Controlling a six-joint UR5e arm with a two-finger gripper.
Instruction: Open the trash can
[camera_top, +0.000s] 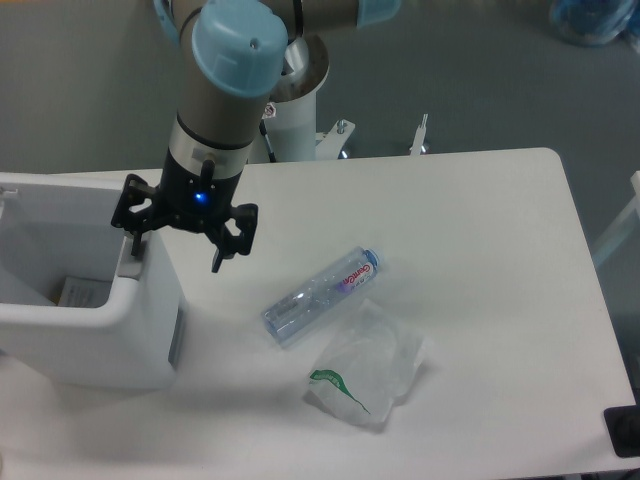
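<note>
**Bin open at the left edge, claw spread over its corner**

The trash can sits at the far left of the table, and its left side runs out of the picture, so its full width cannot be seen. Its top is open: I look straight down into a white hollow with a pale flat object on the bottom, too faint to identify. The lid itself I cannot make out; only a thin white edge shows along the back rim.

The gripper hangs over the bin's right rear corner with its fingers spread wide and nothing between them. One finger comes down at the grey bar on the bin's rim, though whether it touches is hard to judge from above; the other hangs over bare table just right of the bin. A blue light glows on the wrist.

Well to the right lies a clear bottle on its side, its label print too small to read surely. Just below it, touching or nearly so, rests a clear plastic bag with green print.
</note>
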